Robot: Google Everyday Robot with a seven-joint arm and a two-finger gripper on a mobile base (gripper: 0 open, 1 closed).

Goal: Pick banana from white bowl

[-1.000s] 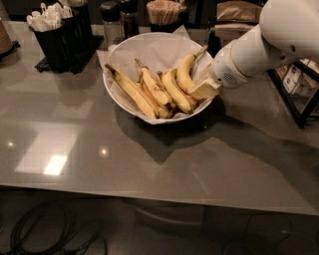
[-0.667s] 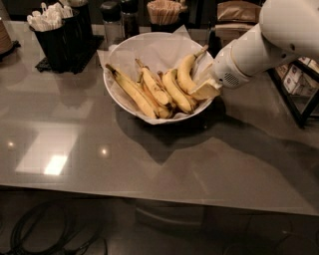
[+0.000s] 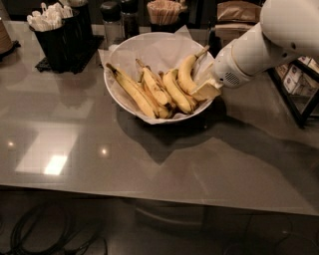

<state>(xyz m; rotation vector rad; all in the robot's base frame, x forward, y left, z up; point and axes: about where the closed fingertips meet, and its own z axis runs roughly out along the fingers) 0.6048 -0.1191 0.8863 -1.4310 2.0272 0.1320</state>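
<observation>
The white bowl [image 3: 158,46], lined with crinkled paper, stands at the back middle of the grey table and holds several bananas. The strongly curved banana [image 3: 185,74] lies at the bowl's right side, its pale stem pointing up and to the right. A long straight banana [image 3: 130,90] lies at the left, with shorter ones [image 3: 155,88] between them. My gripper [image 3: 205,88] reaches in over the bowl's right rim from the white arm [image 3: 259,47]. It sits right against the curved banana's lower right side.
A black caddy of white utensils [image 3: 56,31] stands at the back left. Shakers [image 3: 118,20] and a stirrer holder [image 3: 164,11] stand behind the bowl, a brown bag [image 3: 240,12] at the back right. A dark rack [image 3: 298,85] stands on the right of the table.
</observation>
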